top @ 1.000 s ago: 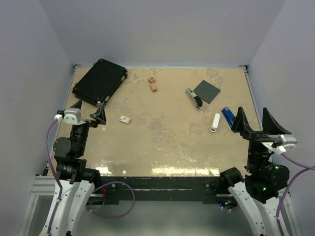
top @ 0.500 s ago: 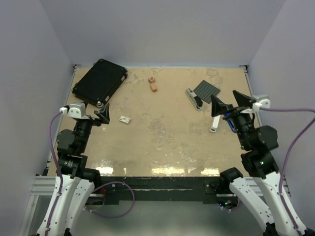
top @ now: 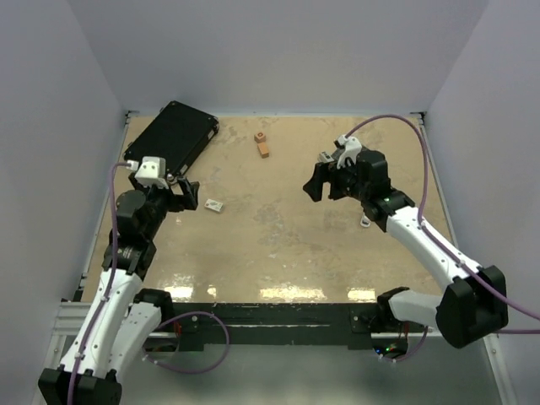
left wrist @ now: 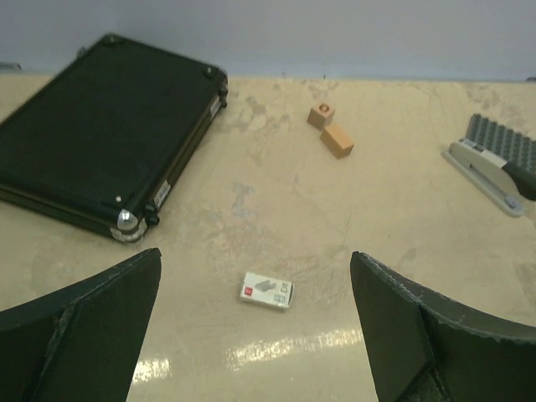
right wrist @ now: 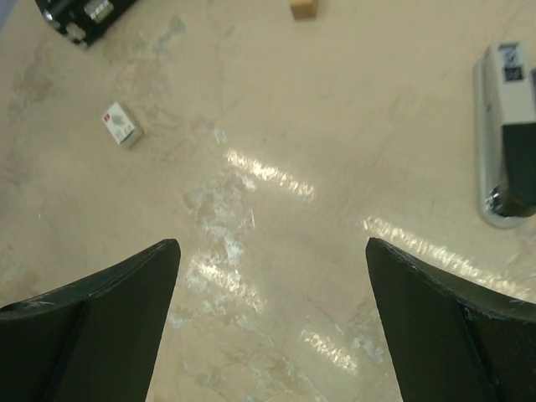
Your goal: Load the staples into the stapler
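The stapler (right wrist: 508,134), silver with a black top, lies on the table right of my right gripper (right wrist: 272,243), which is open, empty and hovers over bare table. It also shows in the left wrist view (left wrist: 494,172); in the top view my right gripper (top: 325,184) mostly hides it. A small white box with a red mark (left wrist: 268,291) lies just ahead of my open, empty left gripper (left wrist: 255,254). The box also shows in the top view (top: 213,205), right of the left gripper (top: 179,192), and in the right wrist view (right wrist: 122,125). No loose grey block of staples is in view.
A black case (top: 171,139) lies at the back left. Two orange blocks (top: 263,148) sit at the back middle. A grey studded plate (left wrist: 502,142) lies behind the stapler. A white bar (top: 364,221) peeks out beside the right arm.
My right arm has swung from the right edge out over the table, to left of the stapler. My left gripper has moved a little forward toward the white box.
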